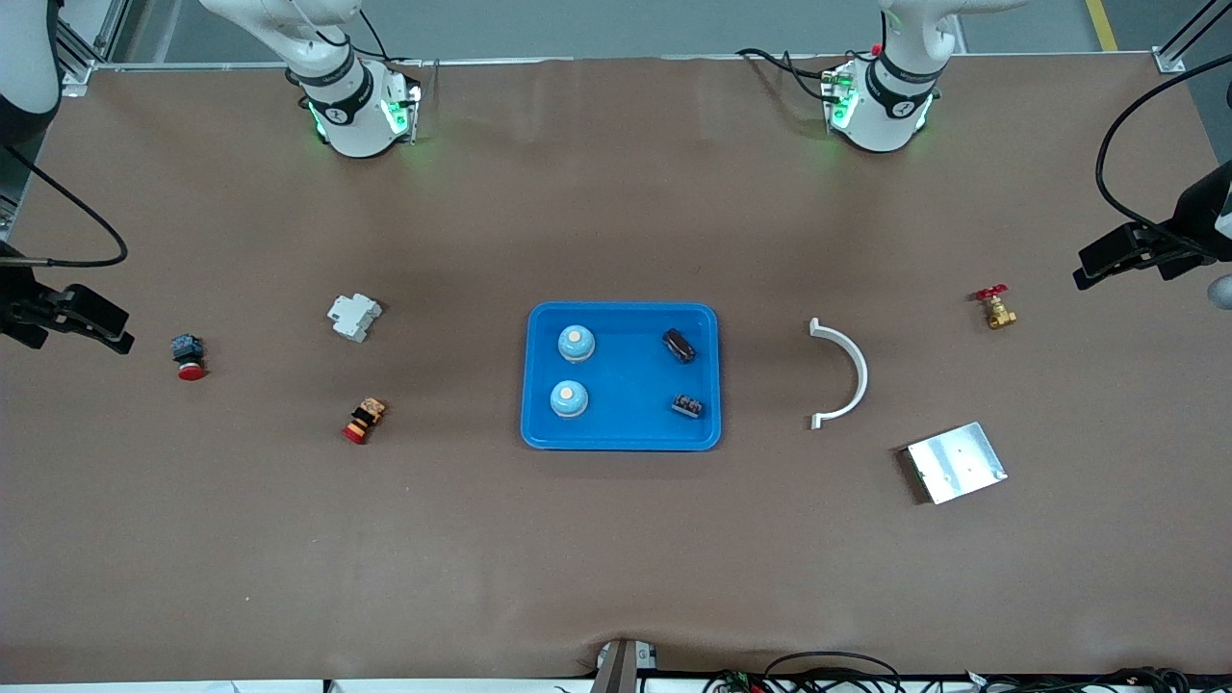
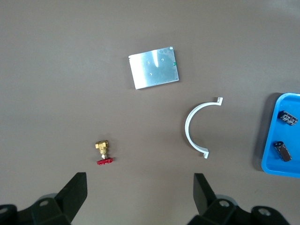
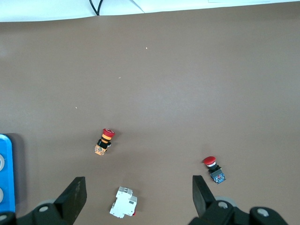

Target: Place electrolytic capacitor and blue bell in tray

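Blue tray (image 1: 623, 375) sits mid-table in my front view, already holding two bells (image 1: 576, 343) and two dark capacitors (image 1: 679, 345); both arms wait at the table's ends. My left wrist view shows the left gripper (image 2: 140, 187) spread empty over a brass valve (image 2: 102, 150). My right wrist view shows the right gripper (image 3: 139, 190) spread over a white breaker (image 3: 123, 202); I judge a needless descent could snag either distractor.
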Robot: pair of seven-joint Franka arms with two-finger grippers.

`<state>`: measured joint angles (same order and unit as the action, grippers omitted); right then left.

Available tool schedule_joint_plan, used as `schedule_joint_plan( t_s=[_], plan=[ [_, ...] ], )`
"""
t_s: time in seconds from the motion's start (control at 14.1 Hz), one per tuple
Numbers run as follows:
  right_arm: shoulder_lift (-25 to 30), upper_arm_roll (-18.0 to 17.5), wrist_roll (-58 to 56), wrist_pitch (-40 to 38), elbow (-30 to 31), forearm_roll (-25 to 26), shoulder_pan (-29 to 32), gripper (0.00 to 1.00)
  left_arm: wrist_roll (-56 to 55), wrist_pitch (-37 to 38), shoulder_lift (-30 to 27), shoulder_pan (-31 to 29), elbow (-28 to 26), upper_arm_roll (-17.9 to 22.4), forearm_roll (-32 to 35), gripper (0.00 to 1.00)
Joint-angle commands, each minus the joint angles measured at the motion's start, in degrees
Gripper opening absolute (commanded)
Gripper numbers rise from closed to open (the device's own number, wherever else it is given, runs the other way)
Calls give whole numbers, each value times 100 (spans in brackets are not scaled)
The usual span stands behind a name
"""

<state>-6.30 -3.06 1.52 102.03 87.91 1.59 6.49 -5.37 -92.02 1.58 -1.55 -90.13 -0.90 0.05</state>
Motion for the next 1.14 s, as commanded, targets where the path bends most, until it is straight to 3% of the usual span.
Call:
schedule_joint_plan(
  t_s=[0.0,1.06],
  plan=[
    [164,-98,-20,-103,174,-290,265,100,185,105,-9,-39,39,-7,-93,100],
    [121,-98,-20,-377,174,-264,266,100,194,140,44,14,39,-51,-93,100]
  ],
)
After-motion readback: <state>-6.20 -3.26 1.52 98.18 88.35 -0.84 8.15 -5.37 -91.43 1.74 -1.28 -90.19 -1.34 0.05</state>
